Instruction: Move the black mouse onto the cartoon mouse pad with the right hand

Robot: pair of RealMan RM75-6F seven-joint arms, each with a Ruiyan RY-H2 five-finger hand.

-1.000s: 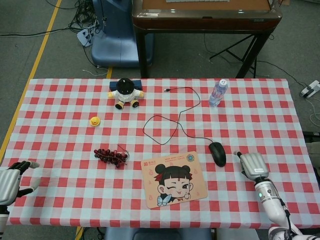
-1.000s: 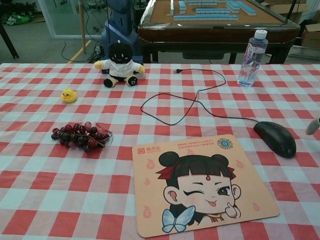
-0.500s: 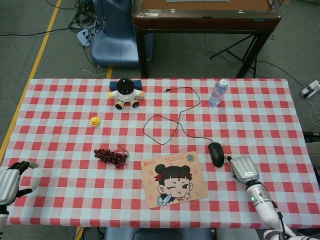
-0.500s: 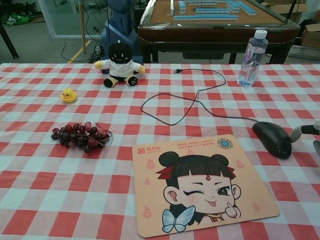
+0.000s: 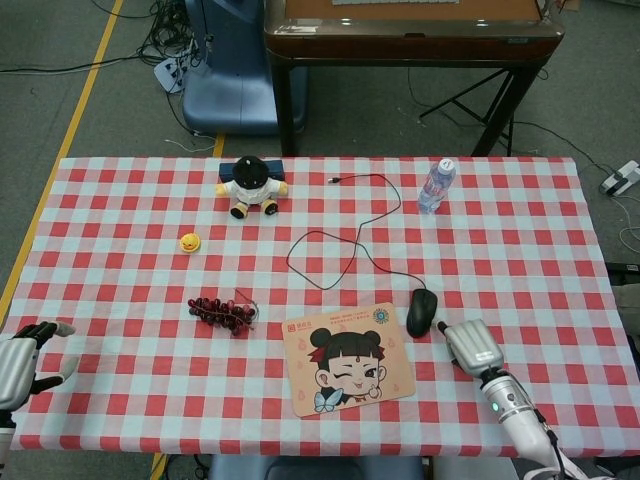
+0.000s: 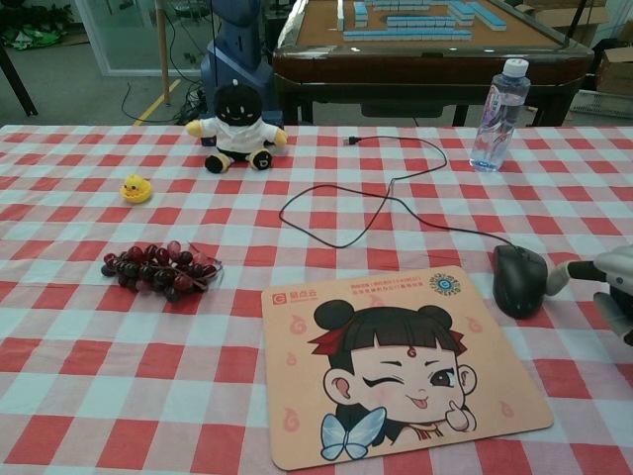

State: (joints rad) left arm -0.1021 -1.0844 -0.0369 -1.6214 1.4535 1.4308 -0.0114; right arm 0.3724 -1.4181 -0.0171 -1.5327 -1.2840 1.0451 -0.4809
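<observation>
The black mouse (image 5: pixel 421 312) (image 6: pixel 519 280) lies on the checked cloth, just off the upper right corner of the cartoon mouse pad (image 5: pixel 347 357) (image 6: pixel 401 361). Its cable loops away toward the back of the table. My right hand (image 5: pixel 472 345) (image 6: pixel 613 282) is right of the mouse, holding nothing, with one fingertip touching the mouse's right side. Most of that hand is cut off by the edge of the chest view. My left hand (image 5: pixel 15 360) hovers over the table's front left corner with nothing in it, fingers apart.
A bunch of dark grapes (image 5: pixel 222 310) (image 6: pixel 158 267) lies left of the pad. Further back are a small yellow duck (image 5: pixel 189 241), a plush doll (image 5: pixel 251 185) and a water bottle (image 5: pixel 436 185) (image 6: pixel 497 101). The mouse cable (image 6: pixel 386 203) crosses the middle.
My right hand has slid left along the table and pushed the mouse left, turning it, until it sits beside the pad's corner. The left hand has stayed still.
</observation>
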